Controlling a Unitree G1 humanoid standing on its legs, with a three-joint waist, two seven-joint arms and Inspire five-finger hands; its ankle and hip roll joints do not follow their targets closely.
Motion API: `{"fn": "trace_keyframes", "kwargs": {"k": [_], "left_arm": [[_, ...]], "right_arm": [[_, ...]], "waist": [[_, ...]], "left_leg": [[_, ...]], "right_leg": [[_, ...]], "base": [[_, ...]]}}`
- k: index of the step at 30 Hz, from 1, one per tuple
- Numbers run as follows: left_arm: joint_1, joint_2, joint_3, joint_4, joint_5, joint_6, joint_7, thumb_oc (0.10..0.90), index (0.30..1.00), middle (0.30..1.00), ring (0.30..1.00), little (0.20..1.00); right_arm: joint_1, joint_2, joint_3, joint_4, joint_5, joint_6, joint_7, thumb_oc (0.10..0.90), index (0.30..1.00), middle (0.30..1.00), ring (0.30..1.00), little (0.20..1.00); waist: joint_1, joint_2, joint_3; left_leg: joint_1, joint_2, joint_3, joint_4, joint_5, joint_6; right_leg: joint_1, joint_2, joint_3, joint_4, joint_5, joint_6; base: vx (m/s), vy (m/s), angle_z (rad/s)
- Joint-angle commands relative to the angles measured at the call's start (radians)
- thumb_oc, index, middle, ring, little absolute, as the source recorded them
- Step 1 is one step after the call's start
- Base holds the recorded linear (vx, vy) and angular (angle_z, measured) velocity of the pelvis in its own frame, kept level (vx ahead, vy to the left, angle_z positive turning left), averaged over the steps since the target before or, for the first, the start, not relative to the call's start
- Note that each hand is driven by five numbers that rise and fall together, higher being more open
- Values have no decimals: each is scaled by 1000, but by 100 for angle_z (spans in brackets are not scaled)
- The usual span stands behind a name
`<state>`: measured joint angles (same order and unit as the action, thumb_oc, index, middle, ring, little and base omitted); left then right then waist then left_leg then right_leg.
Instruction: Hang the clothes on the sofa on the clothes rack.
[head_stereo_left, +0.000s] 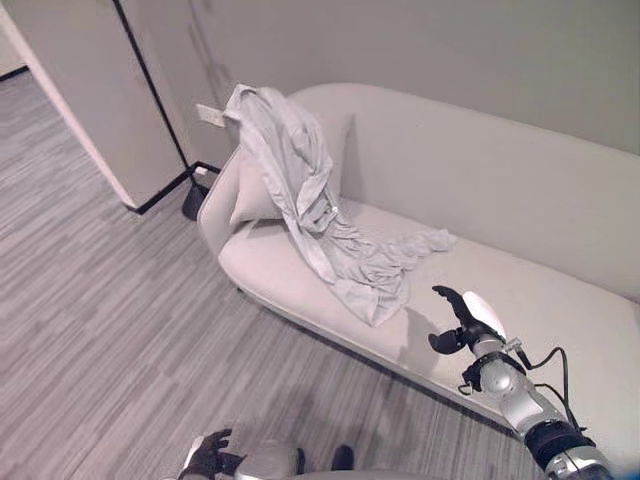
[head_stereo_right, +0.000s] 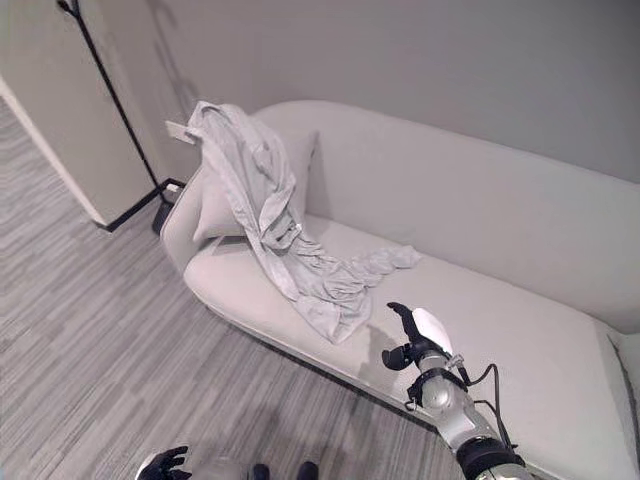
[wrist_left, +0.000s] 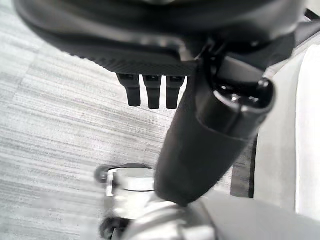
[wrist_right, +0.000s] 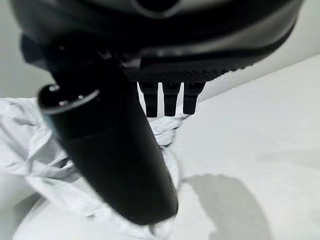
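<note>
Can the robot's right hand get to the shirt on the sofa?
Probably yes. The right hand hovers open above the sofa seat, beside the shirt, with nothing between them.

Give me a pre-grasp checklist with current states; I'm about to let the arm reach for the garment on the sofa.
1. Right robot hand empty, fingers straight: ok.
2. Right robot hand above the seat, apart from the cloth: ok.
3. Crumpled light grey garment draped from the pale curved sofa's backrest down to the seat, fully in sight: ok.
4. Left robot hand low over the grey striped floor, empty: ok.
5. Black thin rack pole beside the sofa's end; hooks: cannot tell.
</note>
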<state>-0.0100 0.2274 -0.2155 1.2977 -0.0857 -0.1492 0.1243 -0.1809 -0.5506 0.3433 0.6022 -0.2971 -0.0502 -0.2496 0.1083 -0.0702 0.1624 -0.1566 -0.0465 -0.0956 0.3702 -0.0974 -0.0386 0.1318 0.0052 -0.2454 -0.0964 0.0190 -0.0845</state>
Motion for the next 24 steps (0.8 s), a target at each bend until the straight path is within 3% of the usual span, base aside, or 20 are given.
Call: {"fn": "trace_keyframes", "kwargs": {"k": [1, 2, 3, 5, 6, 7, 9, 10, 11, 14, 15, 16, 18, 20, 24], "left_arm": [[-30, -51, -52, 42, -42, -27, 25, 800, 900, 900, 900, 900], [-31, -55, -65, 52, -33, -27, 28, 800, 900, 900, 900, 900], [-31, -56, -65, 52, -33, -27, 29, 800, 900, 900, 900, 900], [-32, -55, -103, 45, 9, -29, 42, 800, 900, 900, 900, 900], [-37, -52, -127, 34, 32, -33, 56, 800, 900, 900, 900, 900], [-37, -52, -127, 34, 32, -33, 56, 800, 900, 900, 900, 900], [-37, -59, -146, 33, 59, -37, 54, 800, 900, 900, 900, 900], [-44, -66, -170, 33, 70, -31, 50, 800, 900, 900, 900, 900], [-42, -59, -192, 40, 108, -27, 40, 800, 900, 900, 900, 900], [-46, -32, -193, 29, 97, -32, 37, 800, 900, 900, 900, 900], [-50, -20, -186, 18, 81, -34, 39, 800, 900, 900, 900, 900], [-56, 5, -165, -8, 48, -37, 55, 800, 900, 900, 900, 900], [-60, 10, -155, -5, 33, -36, 56, 800, 900, 900, 900, 900], [-63, 16, -163, 29, 68, -22, 39, 800, 900, 900, 900, 900], [-70, 13, -186, 25, 74, -27, 30, 800, 900, 900, 900, 900]], "right_arm": [[-109, -36, -39, -57, 56, -69, -61, 800, 900, 900, 900, 900], [-126, -28, -28, -37, 63, -71, -68, 800, 900, 900, 900, 900], [-128, -28, -27, -35, 63, -72, -69, 800, 900, 900, 900, 900], [-152, -12, 0, 11, 73, -74, -76, 800, 900, 900, 900, 900], [-155, -2, 5, 44, 79, -70, -81, 800, 900, 900, 900, 900], [-156, -2, 6, 45, 79, -70, -81, 800, 900, 900, 900, 900], [-147, 7, 7, 73, 77, -60, -73, 800, 900, 900, 900, 900], [-138, 18, -6, 106, 70, -51, -95, 800, 900, 900, 900, 900], [-127, 51, -16, 136, 65, -23, -94, 800, 900, 900, 900, 900], [-132, 85, -14, 194, 69, -14, -109, 800, 900, 900, 900, 900], [-148, 97, -8, 224, 67, -9, -125, 800, 900, 900, 900, 900], [-179, 114, -1, 262, 83, -1, -138, 800, 900, 900, 900, 900], [-189, 111, 5, 277, 85, -4, -137, 800, 900, 900, 900, 900], [-185, 78, -2, 261, 80, 3, -135, 800, 900, 900, 900, 900], [-229, 22, 6, 288, 50, 5, -170, 800, 900, 900, 900, 900]], "waist": [[9, -22, -29], [4, -21, -32], [3, -20, -33], [-5, -2, -38], [-18, 19, -45], [-21, 19, -46], [-25, 53, -61], [-27, 62, -72], [-26, 64, -92], [-18, 63, -103], [-12, 67, -104], [-3, 73, -103], [-3, 73, -101], [-38, 72, -93], [-42, 75, -47]], "left_leg": [[72, 80, 5, -248, 59, 49], [78, 116, -15, -329, 114, 40], [86, 118, -16, -348, 124, 38], [86, 175, -52, -457, 193, 19], [67, 189, -47, -457, 205, 3], [65, 188, -49, -457, 206, 3], [91, 195, 2, -457, 185, -9], [97, 169, 13, -457, 179, -6], [121, 122, 39, -449, 142, 4], [133, 78, 59, -455, 115, 33], [137, 55, 64, -457, 104, 55], [137, 29, 72, -457, 88, 83], [132, 25, 79, -457, 84, 91], [128, 5, 46, -457, 81, 92], [151, 4, 47, -457, 68, 84]], "right_leg": [[8, -43, 100, 9, -85, 88], [10, -49, 102, 9, -94, 84], [10, -48, 101, 9, -94, 82], [25, -56, 119, 9, -118, 83], [46, -81, 114, 9, -130, 93], [45, -81, 111, 9, -130, 93], [81, -112, 97, 9, -135, 116], [87, -144, 86, 9, -119, 129], [98, -205, 57, 16, -63, 158], [63, -252, 51, 60, -7, 173], [39, -276, 43, 94, 56, 179], [3, -291, 23, 139, 70, 173], [-17, -285, 25, 167, 71, 175], [-86, -118, 199, 183, -71, 150], [-158, -21, 204, 90, -57, 128]], "base": [[265, 156, 9], [200, 133, -1], [148, 153, 0], [250, 363, 3], [262, 427, 0], [327, 517, 2], [354, 535, 5], [598, 899, 3], [477, 717, 6], [332, 524, 28], [268, 578, 16], [256, 549, -4], [150, 260, 7], [179, 111, 25], [30, -71, 16]]}}
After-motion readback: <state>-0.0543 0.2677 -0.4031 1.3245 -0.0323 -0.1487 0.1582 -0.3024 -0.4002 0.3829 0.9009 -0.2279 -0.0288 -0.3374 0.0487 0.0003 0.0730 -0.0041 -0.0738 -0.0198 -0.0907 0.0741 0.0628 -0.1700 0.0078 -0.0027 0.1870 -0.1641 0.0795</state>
